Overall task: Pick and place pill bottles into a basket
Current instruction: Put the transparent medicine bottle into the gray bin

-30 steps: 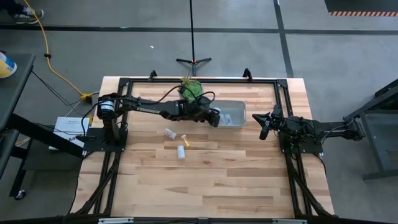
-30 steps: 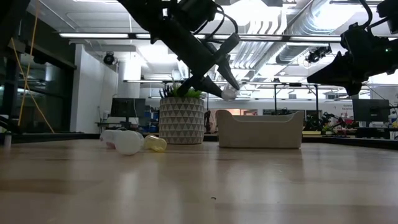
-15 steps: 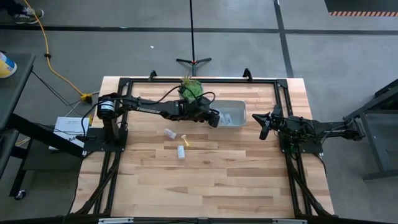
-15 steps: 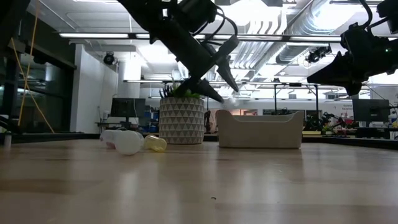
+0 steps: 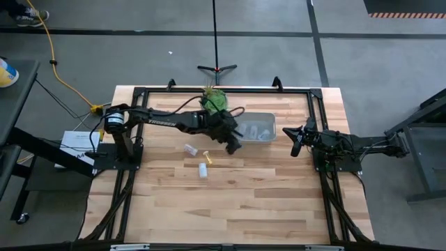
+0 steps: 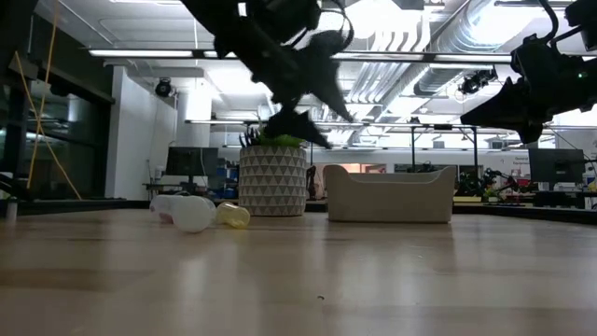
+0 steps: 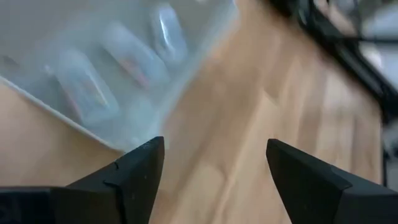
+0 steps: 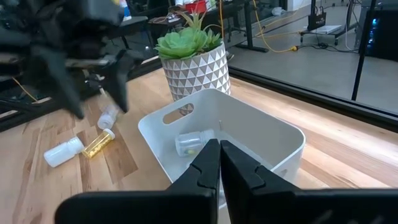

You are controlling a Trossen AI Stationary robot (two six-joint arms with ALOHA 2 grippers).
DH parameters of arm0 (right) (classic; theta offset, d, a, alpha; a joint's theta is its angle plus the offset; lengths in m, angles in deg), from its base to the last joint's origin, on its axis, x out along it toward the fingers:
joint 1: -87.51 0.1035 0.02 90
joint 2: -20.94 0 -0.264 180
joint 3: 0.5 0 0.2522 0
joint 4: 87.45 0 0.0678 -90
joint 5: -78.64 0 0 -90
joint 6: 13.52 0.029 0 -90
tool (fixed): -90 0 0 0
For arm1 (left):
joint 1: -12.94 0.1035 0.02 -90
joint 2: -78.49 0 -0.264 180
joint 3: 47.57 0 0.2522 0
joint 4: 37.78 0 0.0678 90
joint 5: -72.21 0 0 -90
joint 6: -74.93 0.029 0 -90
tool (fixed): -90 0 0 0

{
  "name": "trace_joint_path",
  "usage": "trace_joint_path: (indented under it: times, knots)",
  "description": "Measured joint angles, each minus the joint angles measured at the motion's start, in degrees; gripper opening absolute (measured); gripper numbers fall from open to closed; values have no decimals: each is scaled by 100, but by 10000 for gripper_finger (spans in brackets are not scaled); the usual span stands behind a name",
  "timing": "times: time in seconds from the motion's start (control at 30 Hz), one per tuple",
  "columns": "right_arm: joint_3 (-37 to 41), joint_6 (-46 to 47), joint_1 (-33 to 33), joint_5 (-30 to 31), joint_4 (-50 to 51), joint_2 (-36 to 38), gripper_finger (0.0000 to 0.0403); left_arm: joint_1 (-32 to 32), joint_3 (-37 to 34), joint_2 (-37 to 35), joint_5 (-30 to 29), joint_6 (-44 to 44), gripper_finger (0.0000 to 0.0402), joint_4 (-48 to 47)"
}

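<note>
Three pill bottles [image 5: 203, 169] lay loose on the wooden table [image 5: 230, 202], left of the basket [image 5: 268, 137], which held others. Judged best: lower the left gripper [image 5: 235, 145], spread wide and empty, squarely over one bottle. Right gripper [image 5: 298, 141] pressed closed, empty, parked beyond. Potted plant [image 5: 214, 100] behind; grey floor around.

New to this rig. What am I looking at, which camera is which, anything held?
Two robot arms at a wooden table. One camera looks straight down, one sits at tabletop height, one rides on each wrist. The left pincer is open and empty beside the basket, which holds pill bottles. Three more bottles lie loose on the wood. A potted plant stands behind the basket. The right pincer is shut, empty and waits off to the basket's right.
</note>
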Motion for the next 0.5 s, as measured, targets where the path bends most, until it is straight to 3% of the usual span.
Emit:
trace_joint_path:
  times: [0.1,0.23,0.4,0.5]
  knots:
    - [0,-9,0,-8,-1,-21,2,-1,-12,-151,437,369,308,-1149]
    - [0,0,0,-17,2,-81,4,2,-14,-303,435,978,297,-2819]
    - [0,9,0,-29,3,-108,6,-1,-9,-374,194,2009,286,-4473]
    - [0,13,0,-26,3,-150,2,-1,-11,-370,-237,2788,281,-5311]
